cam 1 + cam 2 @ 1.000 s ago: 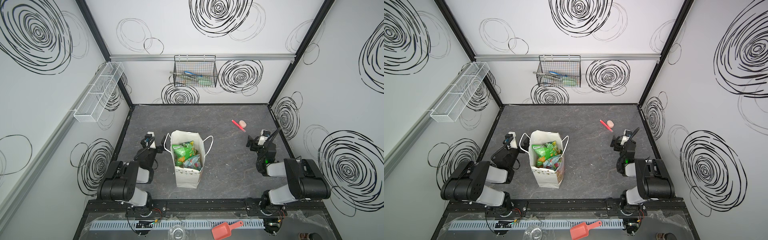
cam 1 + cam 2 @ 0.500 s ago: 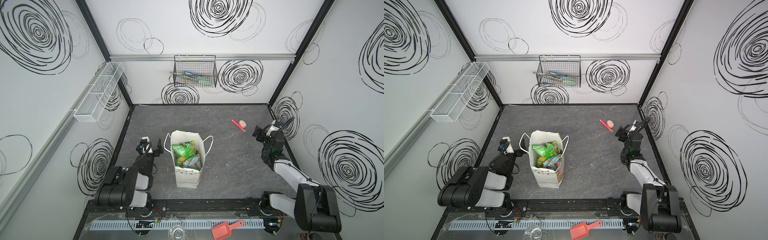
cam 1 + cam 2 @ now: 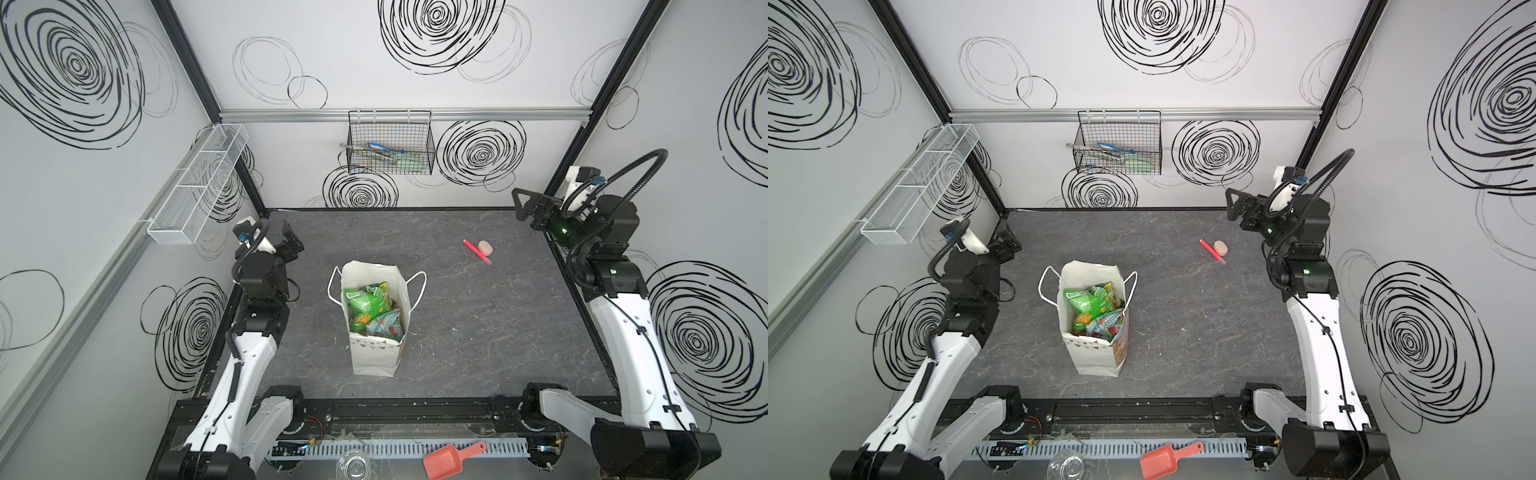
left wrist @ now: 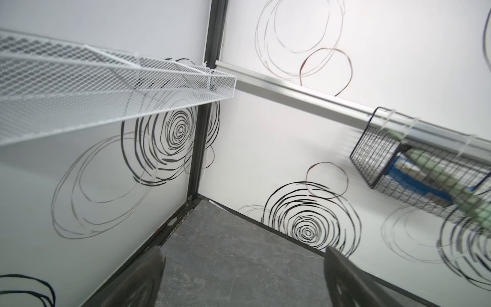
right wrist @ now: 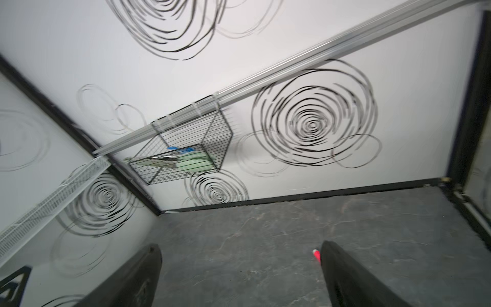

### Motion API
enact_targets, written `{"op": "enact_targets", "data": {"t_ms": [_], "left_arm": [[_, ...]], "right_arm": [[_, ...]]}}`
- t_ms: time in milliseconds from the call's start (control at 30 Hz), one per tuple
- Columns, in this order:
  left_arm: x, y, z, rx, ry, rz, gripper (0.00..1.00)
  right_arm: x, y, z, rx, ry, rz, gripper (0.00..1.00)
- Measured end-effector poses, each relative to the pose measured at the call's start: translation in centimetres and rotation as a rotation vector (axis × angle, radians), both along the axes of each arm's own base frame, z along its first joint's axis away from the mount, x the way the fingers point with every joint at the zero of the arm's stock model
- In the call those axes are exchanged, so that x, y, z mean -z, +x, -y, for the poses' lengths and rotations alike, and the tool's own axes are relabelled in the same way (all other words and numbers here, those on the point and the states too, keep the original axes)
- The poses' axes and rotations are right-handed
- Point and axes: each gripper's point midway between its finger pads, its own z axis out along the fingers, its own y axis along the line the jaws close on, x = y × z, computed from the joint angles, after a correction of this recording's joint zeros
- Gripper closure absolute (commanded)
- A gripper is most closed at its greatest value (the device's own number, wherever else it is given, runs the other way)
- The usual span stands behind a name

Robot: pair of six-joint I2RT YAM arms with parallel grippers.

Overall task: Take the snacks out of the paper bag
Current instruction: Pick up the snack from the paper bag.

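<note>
Left claw (image 3: 292, 237), right claw (image 3: 522, 206): far from paper bag (image 3: 374, 358)

No text was legible; the white label (image 3: 356, 294) on the green crinkly foil packet (image 3: 368, 306), at 11 o'clock in the tall white paper bag (image 3: 376, 362), was too small.

Upright open white paper bag (image 3: 376, 357) mid-table, green and teal foil snack packets (image 3: 368, 305) heaped inside.

The left arm (image 3: 249, 357) and right arm (image 3: 631, 345) have white link shells, black joint housings and a black ribbed cable (image 3: 642, 157) looping to a white wrist camera (image 3: 575, 183). Green lights (image 3: 562, 230) mark right-arm joints.
</note>
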Motion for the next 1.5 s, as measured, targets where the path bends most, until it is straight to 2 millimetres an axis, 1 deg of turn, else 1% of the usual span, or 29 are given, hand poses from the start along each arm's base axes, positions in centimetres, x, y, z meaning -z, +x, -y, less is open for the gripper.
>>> {"op": "enact_targets", "data": {"t_ms": [33, 100, 133, 200, 300, 367, 400, 433, 500, 567, 633, 667, 733, 800, 833, 900, 933, 967, 1000, 1033, 1067, 1200, 1300, 1400, 1467, 1500], "left_arm": [[-1.2, -0.3, 0.4, 0.021, -0.027, 0.002, 0.04], [-4.3, -1.0, 1.7, 0.095, -0.089, 0.01, 0.04], [-5.5, -1.4, 2.5, 0.133, -0.112, 0.015, 0.04], [-8.1, -2.4, 5.0, 0.241, -0.161, 0.018, 0.04], [-10.2, -4.4, 9.1, 0.405, -0.214, -0.013, 0.04], [-10.7, -5.7, 11.4, 0.493, -0.232, -0.061, 0.04], [-10.6, -6.5, 12.3, 0.528, -0.237, -0.094, 0.04], [-10.5, -7.0, 13.0, 0.552, -0.238, -0.12, 0.04], [-9.7, -8.2, 14.1, 0.592, -0.237, -0.192, 0.04], [-8.6, -9.2, 14.5, 0.609, -0.231, -0.262, 0.04], [-7.4, -9.8, 14.5, 0.611, -0.22, -0.324, 0.04], [-6.6, -10.1, 14.5, 0.612, -0.214, -0.361, 0.04], [-4.9, -10.4, 14.8, 0.621, -0.203, -0.44, 0.04], [-3.1, -10.6, 15.3, 0.644, -0.195, -0.52, 0.02], [-2.4, -10.7, 15.4, 0.651, -0.191, -0.55, 0.0], [-0.6, -10.7, 15.8, 0.664, -0.188, -0.608, 0.08], [0.4, -10.8, 15.9, 0.667, -0.187, -0.636, 0.12], [1.2, -10.8, 16.1, 0.671, -0.187, -0.661, 0.18], [1.9, -10.8, 16.2, 0.677, -0.184, -0.679, 0.24], [2.4, -10.9, 16.3, 0.683, -0.186, -0.692, 0.29], [2.9, -10.9, 16.5, 0.692, -0.184, -0.708, 0.36], [4.6, -11.0, 17.0, 0.715, -0.191, -0.75, 0.69], [5.4, -11.1, 17.2, 0.723, -0.194, -0.77, 0.84], [5.7, -11.2, 17.3, 0.728, -0.197, -0.773, 1.0], [5.9, -11.2, 17.3, 0.731, -0.201, -0.774, 1.0], [6.0, -11.3, 17.4, 0.733, -0.202, -0.773, 1.0]], "right_arm": [[-0.5, -0.2, -1.3, -0.045, -0.002, -0.008, 0.03], [-1.8, -1.1, -5.0, -0.162, -0.015, -0.021, 0.03], [-2.3, -1.6, -6.8, -0.214, -0.024, -0.025, 0.03], [-3.8, -3.1, -11.1, -0.336, -0.05, -0.021, 0.03], [-5.6, -5.7, -17.0, -0.485, -0.098, 0.002, 0.03], [-6.0, -7.8, -20.9, -0.585, -0.139, 0.014, 0.03], [-5.8, -8.9, -22.8, -0.633, -0.165, 0.012, 0.03], [-5.6, -9.6, -24.3, -0.668, -0.187, 0.012, 0.03], [-4.6, -11.3, -27.6, -0.742, -0.242, 0.0, 0.02], [-2.7, -12.6, -30.4, -0.805, -0.303, -0.021, 0.02], [0.0, -13.7, -32.5, -0.857, -0.365, -0.066, 0.0], [1.7, -14.2, -33.3, -0.88, -0.4, -0.095, 0.01], [5.1, -14.9, -34.3, -0.917, -0.462, -0.156, 0.01], [8.6, -15.3, -34.5, -0.935, -0.516, -0.225, 0.01], [10.0, -15.3, -34.4, -0.934, -0.537, -0.255, 0.01], [13.0, -15.4, -34.2, -0.935, -0.576, -0.315, 0.01], [14.0, -15.4, -34.0, -0.932, -0.59, -0.337, 0.0], [15.2, -15.4, -33.9, -0.927, -0.604, -0.36, 0.0], [16.0, -15.3, -33.7, -0.919, -0.614, -0.377, 0.01], [16.5, -15.2, -33.7, -0.914, -0.621, -0.387, 0.02], [16.8, -15.1, -33.8, -0.909, -0.626, -0.393, 0.02], [18.1, -14.4, -34.4, -0.885, -0.644, -0.401, 0.03], [19.7, -14.2, -34.8, -0.876, -0.674, -0.419, 0.03], [21.4, -14.5, -35.1, -0.883, -0.703, -0.445, 0.03], [22.2, -14.7, -35.4, -0.891, -0.718, -0.456, 0.02], [22.6, -14.7, -35.6, -0.893, -0.724, -0.459, 0.01]]}}
